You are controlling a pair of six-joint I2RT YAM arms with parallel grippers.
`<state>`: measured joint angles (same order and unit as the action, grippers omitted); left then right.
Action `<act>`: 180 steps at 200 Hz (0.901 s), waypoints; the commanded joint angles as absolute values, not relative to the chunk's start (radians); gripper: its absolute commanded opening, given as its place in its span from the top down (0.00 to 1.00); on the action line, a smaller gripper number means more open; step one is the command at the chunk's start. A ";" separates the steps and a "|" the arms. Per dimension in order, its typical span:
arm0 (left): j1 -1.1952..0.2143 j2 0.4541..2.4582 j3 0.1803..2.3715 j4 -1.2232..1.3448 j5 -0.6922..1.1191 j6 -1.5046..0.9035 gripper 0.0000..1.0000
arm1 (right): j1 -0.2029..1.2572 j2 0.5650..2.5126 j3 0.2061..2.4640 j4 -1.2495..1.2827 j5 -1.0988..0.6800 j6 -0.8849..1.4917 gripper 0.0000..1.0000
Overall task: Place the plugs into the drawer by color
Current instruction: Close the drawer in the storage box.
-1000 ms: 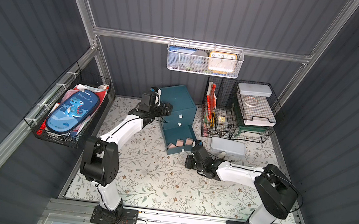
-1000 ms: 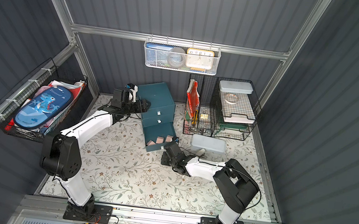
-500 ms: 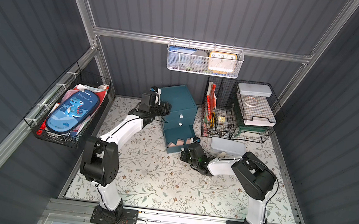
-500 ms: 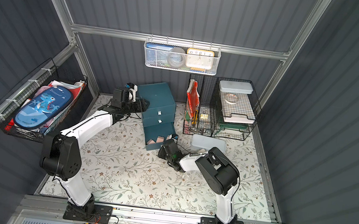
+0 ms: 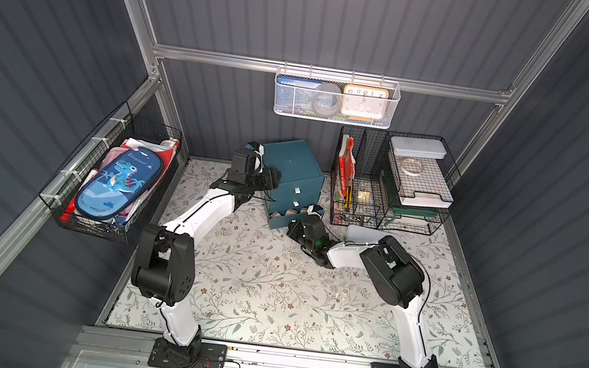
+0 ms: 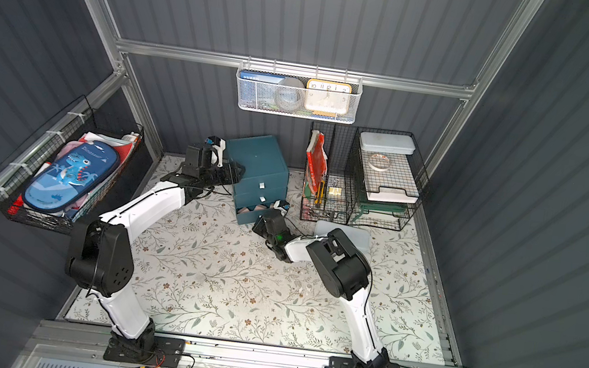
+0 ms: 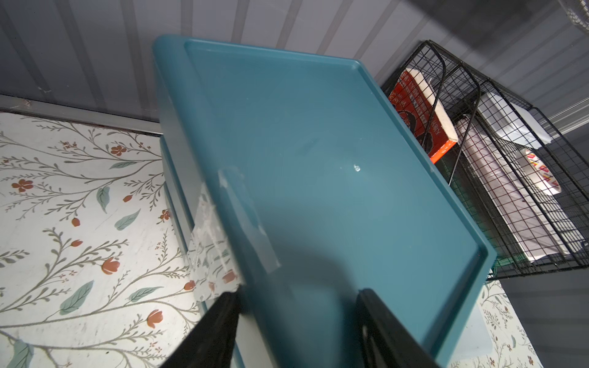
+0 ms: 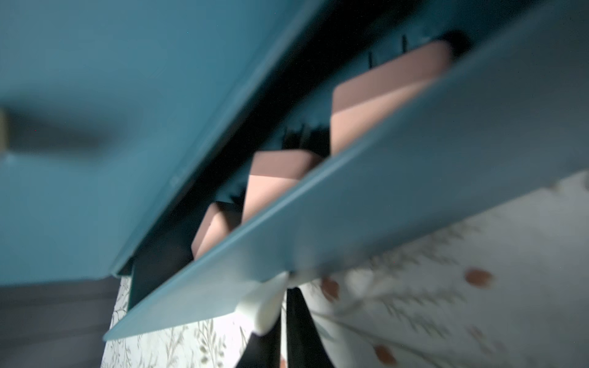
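Note:
The dark teal drawer (image 5: 294,161) (image 6: 258,154) stands at the back of the floral mat. Its bottom drawer (image 5: 285,221) is partly out, and three peach pink plugs (image 8: 382,102) sit in a row inside it. My left gripper (image 5: 272,180) (image 7: 299,294) straddles the cabinet's upper left edge, one finger against the side wall and one on the top. My right gripper (image 5: 296,228) (image 8: 285,296) is shut, its tips pressed to the bottom drawer's front right beside the white pull tab (image 8: 267,306). No green or blue plugs show.
The two upper drawers are shut. A flat pale grey-blue case (image 5: 360,235) lies right behind my right arm. Black wire racks (image 5: 391,183) stand right of the cabinet. A wire basket with a dinosaur pencil case (image 5: 118,176) hangs at the left wall.
My right gripper has moved towards the cabinet and the bottom drawer has slid part way in. The right elbow has folded up and leftwards. The left jaws have narrowed onto the cabinet's edge.

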<state>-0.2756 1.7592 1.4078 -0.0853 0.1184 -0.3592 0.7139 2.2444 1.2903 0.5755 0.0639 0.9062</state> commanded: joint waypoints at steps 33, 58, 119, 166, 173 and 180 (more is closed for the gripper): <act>-0.314 1.832 1.331 -0.319 0.146 -0.311 0.38 | 0.710 2.293 1.412 0.612 0.050 0.920 0.87; -0.314 1.799 1.377 -0.354 0.152 -0.311 0.32 | 0.725 2.131 1.282 0.607 -0.010 0.847 0.86; -0.300 1.660 1.542 -0.453 0.063 -0.341 0.05 | 0.643 1.746 1.311 0.081 -0.066 0.533 0.67; -0.239 1.646 1.467 -0.401 0.069 -0.334 0.01 | 0.498 1.842 1.548 -0.069 -0.170 0.440 0.46; -0.234 1.656 1.466 -0.394 0.075 -0.339 0.01 | 0.478 1.892 1.602 -0.110 -0.197 0.434 0.42; -0.229 1.668 1.471 -0.391 0.078 -0.340 0.01 | 0.460 1.940 1.671 -0.156 -0.235 0.429 0.39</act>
